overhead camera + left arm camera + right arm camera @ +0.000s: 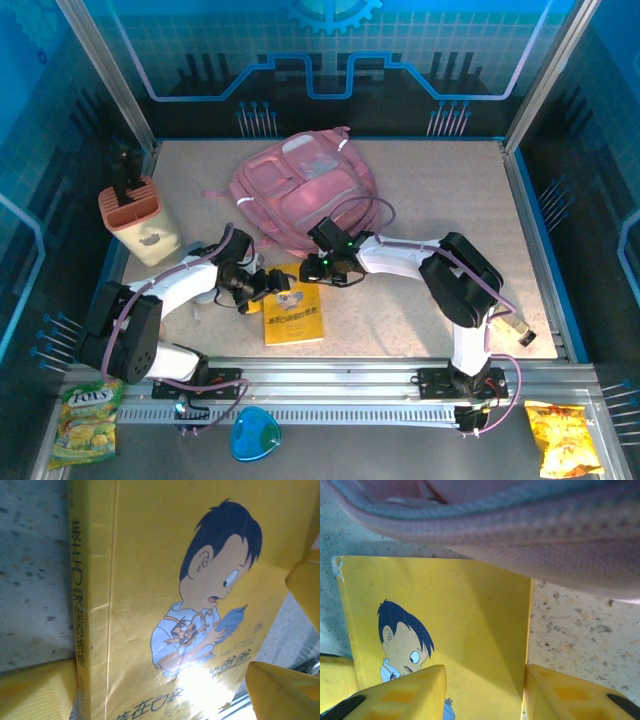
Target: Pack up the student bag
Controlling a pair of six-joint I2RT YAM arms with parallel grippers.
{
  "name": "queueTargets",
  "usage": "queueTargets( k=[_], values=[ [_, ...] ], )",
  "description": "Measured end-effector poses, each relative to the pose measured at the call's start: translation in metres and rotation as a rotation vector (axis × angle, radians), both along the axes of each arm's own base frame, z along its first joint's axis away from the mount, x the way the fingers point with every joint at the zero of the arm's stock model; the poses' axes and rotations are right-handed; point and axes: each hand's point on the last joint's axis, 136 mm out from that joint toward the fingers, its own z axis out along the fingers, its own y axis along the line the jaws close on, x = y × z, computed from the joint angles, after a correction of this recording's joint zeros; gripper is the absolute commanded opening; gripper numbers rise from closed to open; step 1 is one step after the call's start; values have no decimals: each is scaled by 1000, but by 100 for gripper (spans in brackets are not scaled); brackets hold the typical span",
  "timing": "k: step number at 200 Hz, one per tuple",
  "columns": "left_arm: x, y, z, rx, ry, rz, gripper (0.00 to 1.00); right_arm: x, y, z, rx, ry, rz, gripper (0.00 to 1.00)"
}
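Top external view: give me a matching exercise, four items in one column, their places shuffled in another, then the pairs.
1 student bag
2 book
3 green snack bag
4 pen holder

A bottom-left corner of the view
B upright at the table's left side
C far middle of the table
D flat, just in front of the bag

Pairs: 1-C, 2-D, 3-A, 4-B

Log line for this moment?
left gripper: open, over yellow book | right gripper: open, over book near student bag | book: on table

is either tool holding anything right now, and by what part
No: left tool and right tool both straddle the yellow book, no grip.
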Motion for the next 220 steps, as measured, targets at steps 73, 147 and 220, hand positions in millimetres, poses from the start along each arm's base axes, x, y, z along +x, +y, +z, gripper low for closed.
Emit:
queueTargets(
  k=[73,147,220],
  values=[
    [2,-14,31,-114,-66,-10,57,0,-13,-10,-35,16,-32,33],
    [8,-19,23,-150,-53,25,37,1,-15,-11,-33,20,-43,32],
    [10,-11,34,-116,-101,59,0,-6,-35,14,28,-75,-83,57]
  ],
)
